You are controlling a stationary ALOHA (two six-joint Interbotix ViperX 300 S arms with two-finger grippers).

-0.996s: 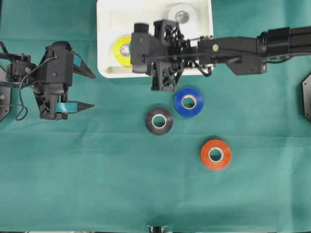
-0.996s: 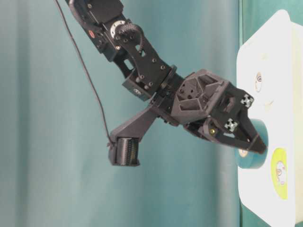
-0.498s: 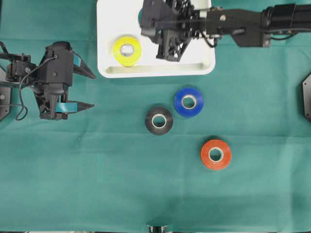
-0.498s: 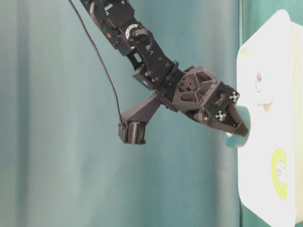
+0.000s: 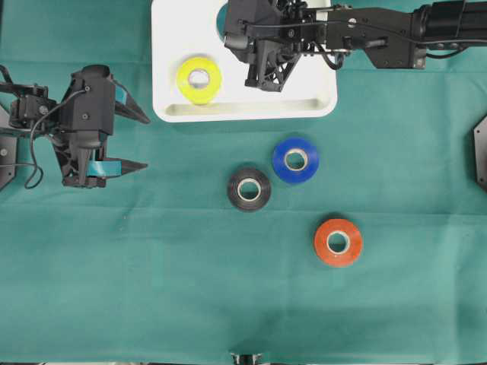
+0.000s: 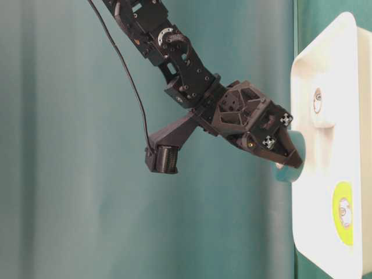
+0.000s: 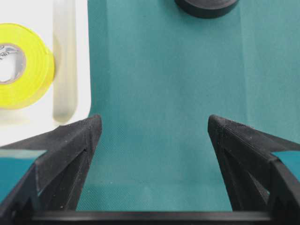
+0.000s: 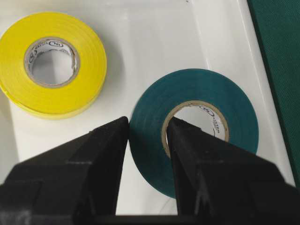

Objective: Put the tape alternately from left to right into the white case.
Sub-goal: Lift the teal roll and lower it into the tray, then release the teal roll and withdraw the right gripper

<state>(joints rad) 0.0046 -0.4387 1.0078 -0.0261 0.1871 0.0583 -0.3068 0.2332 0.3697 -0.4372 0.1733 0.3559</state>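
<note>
orange roll (image 5: 338, 242): lower right of the overhead view, lying flat on the green cloth (image 5: 152, 289), hole up.
black roll (image 5: 249, 188): centre, flat on the cloth, just beside the blue roll (image 5: 295, 160), not touching.
left gripper (image 5: 125, 140): left edge, jaws wide open, holding nothing, hanging over bare cloth.
yellow roll (image 5: 198, 79): flat in the white case (image 5: 173, 30), lower left part.
teal roll (image 8: 194, 130): top of the overhead view, over the case, mostly hidden under the arm; wrist view shows it near the case's right wall.
right gripper (image 8: 146, 136): jaws closed on the teal roll, one finger through the hole, one outside the band.
teal axis: roll looks flat, hole up; can't tell if it touches the floor yet.
handling: light, stiff ring, smooth sides, likely slippery; pinch across the wall as done here.
</note>
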